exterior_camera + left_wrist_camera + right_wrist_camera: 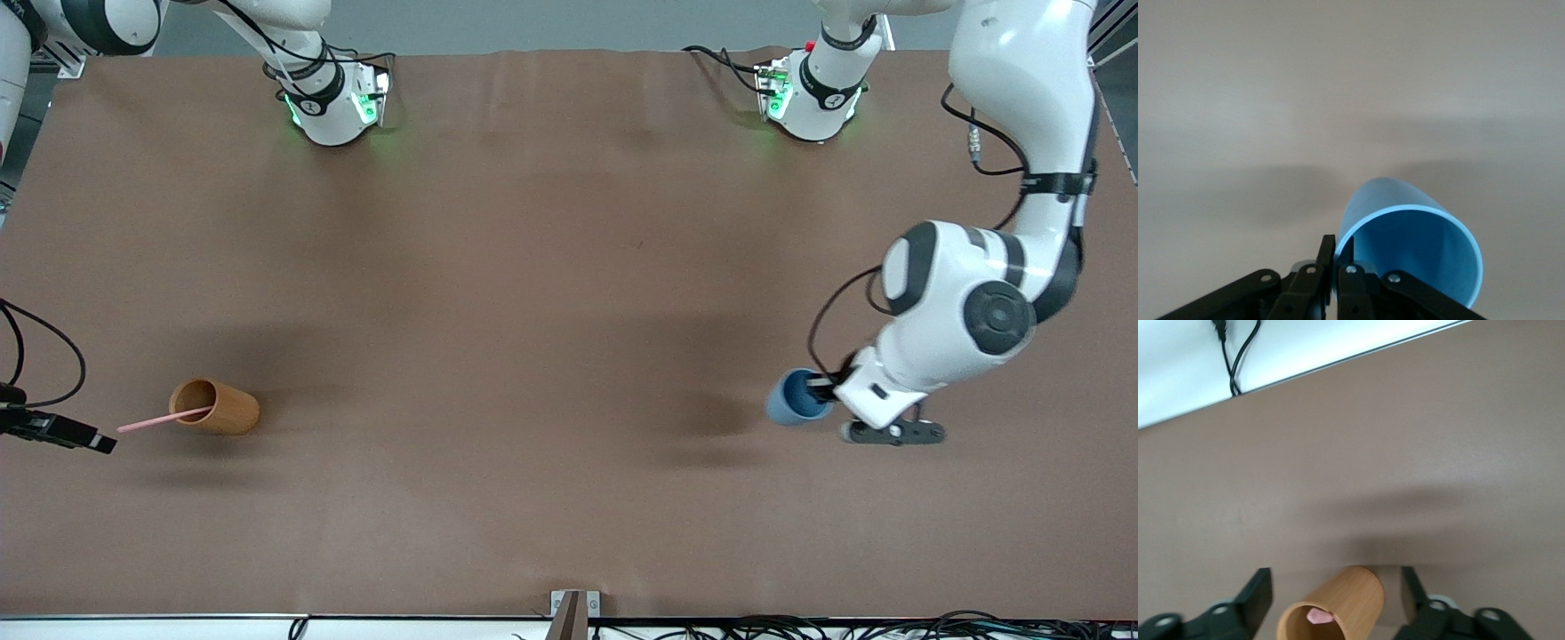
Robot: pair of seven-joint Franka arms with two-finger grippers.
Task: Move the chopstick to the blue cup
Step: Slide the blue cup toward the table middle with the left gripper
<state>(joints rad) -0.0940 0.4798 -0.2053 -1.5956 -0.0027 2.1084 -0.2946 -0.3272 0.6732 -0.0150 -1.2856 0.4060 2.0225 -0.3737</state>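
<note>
The chopstick [163,420], a thin pale-pink stick, pokes out of the mouth of an orange-brown cup [218,406] that stands upright near the right arm's end of the table. My right gripper [100,442] is open just off the stick's free end. In the right wrist view the right gripper [1337,583] has its fingers either side of the orange-brown cup [1338,607], and the stick's end [1317,615] shows inside the mouth. My left gripper [1337,248] is shut on the rim of the blue cup [1411,247]. It holds the blue cup [794,400] tilted near the left arm's end.
A brown mat [533,311] covers the table. Both arm bases [333,102] stand along the table edge farthest from the front camera. Cables [800,627] lie along the edge nearest to it, with a small metal bracket [573,609] at its middle.
</note>
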